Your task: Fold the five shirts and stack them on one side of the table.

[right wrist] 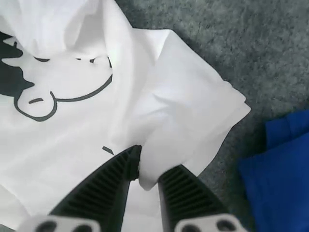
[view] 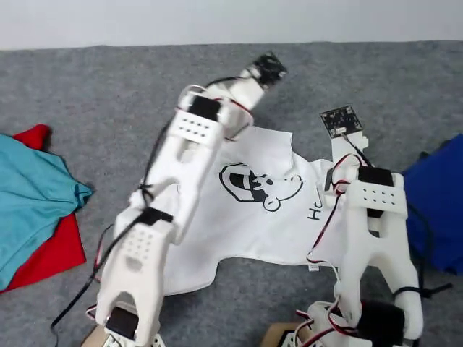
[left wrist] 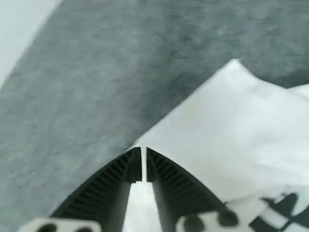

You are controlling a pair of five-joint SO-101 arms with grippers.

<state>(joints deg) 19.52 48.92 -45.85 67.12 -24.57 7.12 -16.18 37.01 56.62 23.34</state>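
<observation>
- Teal shirt [view: 32, 195] lies over red shirt [view: 51, 256], far left.
- Left gripper [left wrist: 143, 166]: shut but empty, above white shirt [view: 246, 231] far edge (bare table [view: 108, 87] beyond).
- Right gripper [right wrist: 147, 176]: grasping the white shirt's sleeve fold, near blue shirt [view: 438, 202].

Left claw [left wrist: 143, 155] and right claw [right wrist: 154, 163] both low, jaws nearly together.

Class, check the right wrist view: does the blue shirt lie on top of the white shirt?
No, the blue shirt lies beside the white shirt, with bare grey table between them.
</observation>
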